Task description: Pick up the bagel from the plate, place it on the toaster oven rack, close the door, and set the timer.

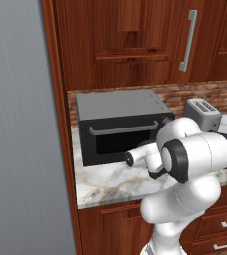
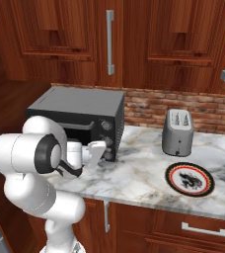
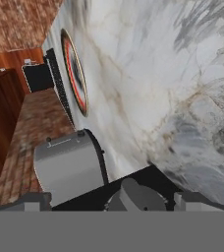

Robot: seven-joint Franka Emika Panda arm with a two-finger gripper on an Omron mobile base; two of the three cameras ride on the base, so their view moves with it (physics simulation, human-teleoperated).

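Left base view: toaster oven (image 1: pixel 120 124) sits far on the counter (image 1: pixel 110 182) w/ door (image 1: pixel 123 139) shut; arm folded in front; gripper (image 1: pixel 135 158) near the door. Right base view: plate (image 2: pixel 189 178) sits right, near the edge, below the toaster (image 2: pixel 178 131); no bagel seen on it. Hand view: fingers (image 3: pixel 33 202) apart, holding nothing; plate (image 3: pixel 74 74) far off; at the oven's knobs.

left base view: behind-left, looks down at oven (image 1: pixel 123 124) and counter's (image 1: pixel 105 182) left end; right base view: behind-right, wider, shares oven, toaster (image 2: pixel 177 132); hand view: rolled, close over counter, sees plate (image 3: pixel 74 71), toaster
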